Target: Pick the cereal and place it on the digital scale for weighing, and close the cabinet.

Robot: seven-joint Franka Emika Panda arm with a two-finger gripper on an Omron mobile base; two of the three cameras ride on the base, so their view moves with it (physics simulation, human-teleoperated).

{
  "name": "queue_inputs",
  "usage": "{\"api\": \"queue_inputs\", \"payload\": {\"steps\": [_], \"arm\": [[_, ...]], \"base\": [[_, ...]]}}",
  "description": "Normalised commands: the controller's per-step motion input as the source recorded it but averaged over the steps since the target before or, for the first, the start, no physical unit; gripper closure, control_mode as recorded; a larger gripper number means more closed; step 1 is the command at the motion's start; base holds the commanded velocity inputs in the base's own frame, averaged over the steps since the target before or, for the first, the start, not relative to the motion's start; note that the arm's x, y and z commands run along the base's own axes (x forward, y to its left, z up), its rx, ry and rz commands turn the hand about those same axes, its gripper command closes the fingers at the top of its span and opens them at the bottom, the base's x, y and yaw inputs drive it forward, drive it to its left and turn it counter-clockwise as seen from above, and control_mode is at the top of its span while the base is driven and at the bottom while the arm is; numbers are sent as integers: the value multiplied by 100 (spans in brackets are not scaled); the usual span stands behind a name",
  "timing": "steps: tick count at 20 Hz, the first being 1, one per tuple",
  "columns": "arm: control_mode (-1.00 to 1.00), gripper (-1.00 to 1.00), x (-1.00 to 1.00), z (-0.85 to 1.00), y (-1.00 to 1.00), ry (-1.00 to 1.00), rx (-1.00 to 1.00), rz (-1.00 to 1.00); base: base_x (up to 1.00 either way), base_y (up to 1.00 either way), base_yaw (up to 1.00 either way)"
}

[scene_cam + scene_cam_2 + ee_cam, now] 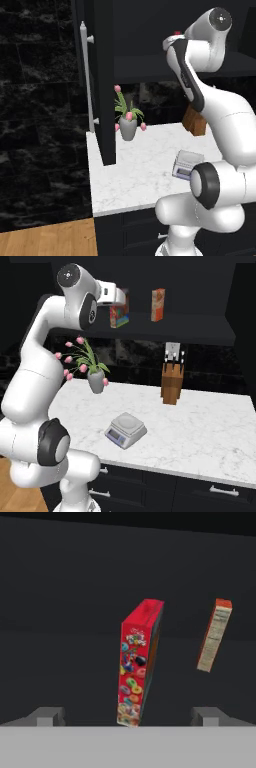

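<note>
Cereal (136,664) — upright on cabinet (102,75) shelf, straight ahead between my pincer (129,716) tips, jaws spread wide, holding nothing; digital scale (126,429) — on marble surface (200,431) below; cabinet door open

My surroundings render dim and black, with the white marble counter (200,431) evenly lit and glare-free. The plant (127,117) casts only a faint soft shadow. My hand view looks slightly soft and grainy.
</note>
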Motion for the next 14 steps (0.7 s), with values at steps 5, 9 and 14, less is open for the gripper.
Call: {"api": "queue_inputs", "payload": {"steps": [5, 9, 14], "arm": [[-100, -100, 38, 7, -8, -1, 0, 0], [-100, -100, 32, 0, -6, -1, 0, 0], [-100, -100, 42, 0, 0, 0, 0, -1]], "base": [[0, 0, 0], [0, 0, 0], [0, 0, 0]]}}
